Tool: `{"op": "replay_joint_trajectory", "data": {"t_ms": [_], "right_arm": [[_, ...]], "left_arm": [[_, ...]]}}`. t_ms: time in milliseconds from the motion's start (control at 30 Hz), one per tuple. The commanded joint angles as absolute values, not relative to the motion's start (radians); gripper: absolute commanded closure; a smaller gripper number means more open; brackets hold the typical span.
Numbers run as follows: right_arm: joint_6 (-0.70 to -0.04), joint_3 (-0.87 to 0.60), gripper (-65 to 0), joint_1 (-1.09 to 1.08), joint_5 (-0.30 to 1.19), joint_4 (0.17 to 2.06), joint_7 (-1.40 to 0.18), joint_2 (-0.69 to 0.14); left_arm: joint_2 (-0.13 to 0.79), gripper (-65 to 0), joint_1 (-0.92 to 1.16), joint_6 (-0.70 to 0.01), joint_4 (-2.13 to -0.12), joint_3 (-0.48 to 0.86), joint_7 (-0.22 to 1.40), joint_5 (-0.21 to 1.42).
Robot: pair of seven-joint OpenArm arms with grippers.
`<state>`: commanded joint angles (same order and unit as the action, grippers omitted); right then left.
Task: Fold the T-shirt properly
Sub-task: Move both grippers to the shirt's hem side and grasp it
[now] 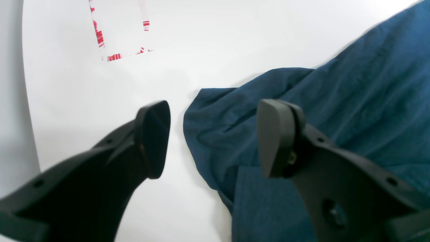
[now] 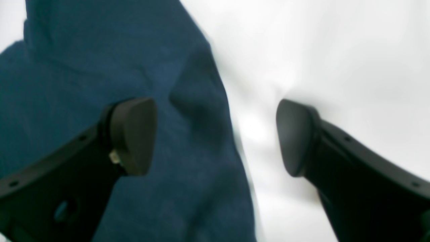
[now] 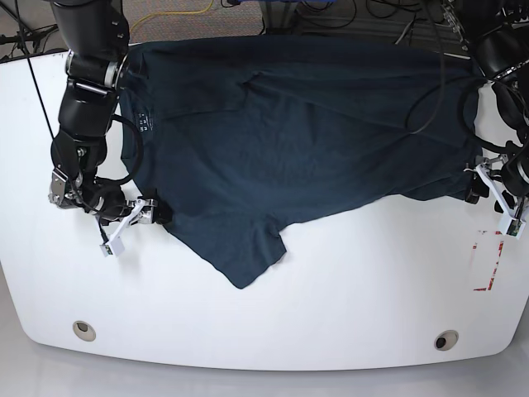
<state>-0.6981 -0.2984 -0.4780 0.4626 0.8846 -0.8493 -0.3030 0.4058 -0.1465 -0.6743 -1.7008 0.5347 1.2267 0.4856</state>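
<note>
The dark navy T-shirt (image 3: 289, 124) lies spread and wrinkled across the white table (image 3: 331, 314), collar and white label (image 3: 142, 124) at the left. One sleeve (image 3: 248, 252) points toward the front edge. My right gripper (image 3: 155, 213) is at the shirt's left edge and is open. In the right wrist view it (image 2: 215, 136) straddles the cloth's border (image 2: 188, 117), one finger over fabric, the other over bare table. My left gripper (image 3: 473, 192) is at the shirt's right edge, also open. In the left wrist view it (image 1: 215, 139) straddles a folded hem corner (image 1: 215, 111).
A red-and-white tape mark (image 3: 488, 260) lies on the table near the left gripper, and the tape mark (image 1: 117, 33) also shows in the left wrist view. Two round holes (image 3: 83, 330) (image 3: 446, 340) sit near the front edge. Cables (image 3: 331, 12) run behind the table.
</note>
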Motion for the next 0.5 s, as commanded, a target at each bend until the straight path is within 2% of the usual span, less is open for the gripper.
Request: {"op": "replay_joint_trajectory", "data": {"t_ms": [400,500], "right_arm": [[-0.698,-0.298,-53.0,-0.486,0.361,0.877,-0.845,-0.199],[-0.698,-0.3,-50.3,-0.496,0.338,0.877,-0.843,-0.183]], "left_arm": [[0.41,-37.9,-0.148,-0.674,-1.633,0.536,1.227,0.486],[0.412,-38.1,-0.15,-0.674,-1.581,0.535,1.224,0.486]]}}
